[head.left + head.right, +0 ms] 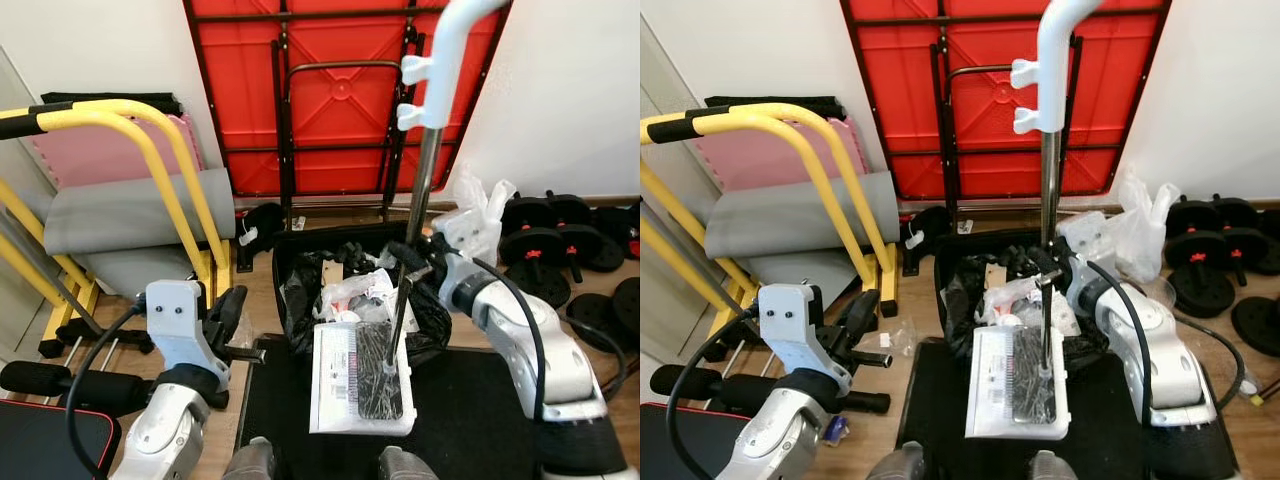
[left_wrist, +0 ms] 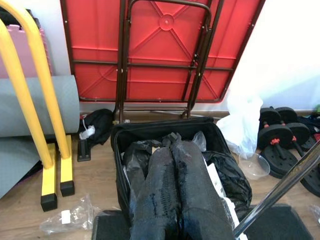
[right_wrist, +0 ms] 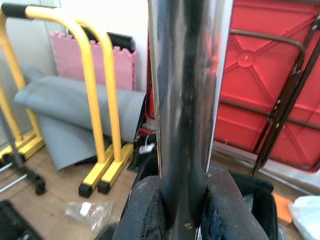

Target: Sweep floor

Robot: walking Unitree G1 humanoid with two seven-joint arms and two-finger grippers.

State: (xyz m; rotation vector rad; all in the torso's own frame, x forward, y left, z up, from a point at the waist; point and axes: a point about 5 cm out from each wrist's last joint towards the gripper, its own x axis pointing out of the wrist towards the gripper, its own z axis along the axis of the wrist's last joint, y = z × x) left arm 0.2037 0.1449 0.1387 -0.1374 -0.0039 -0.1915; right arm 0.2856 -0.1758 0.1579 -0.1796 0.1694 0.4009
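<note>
The right gripper (image 1: 408, 258) is clamped on the metal pole (image 1: 425, 170) of a dustpan (image 1: 362, 378), its two black fingers (image 3: 145, 212) pressed against either side of the shiny tube. Above the grip the pole rises to a white handle (image 1: 440, 60); below it, the pole runs down to the white dustpan, which holds a dark patch of debris and sits on a black mat (image 1: 470, 400) just in front of the robot's feet. Right beside the gripper, under and behind it, stands a black bin (image 1: 300, 290) lined with a black bag and stuffed with crumpled paper and plastic; the dustpan's far edge touches the bin.

The left gripper (image 1: 232, 310) hangs low, off to the side of the bin, with its two fingers (image 2: 160, 200) pressed together and nothing between them. A clear plastic wrapper (image 2: 67, 217) lies on the wooden floor (image 2: 95, 165) near it.

Beyond the right gripper a red folding table (image 1: 340, 90) leans on the wall. To that gripper's outer side sit black dumbbells (image 1: 555, 240) and a white plastic bag (image 1: 475, 215). Past the left gripper are yellow bars (image 1: 150, 150), a grey rolled mat (image 1: 130, 210) and pink foam tiles (image 1: 95, 150).
</note>
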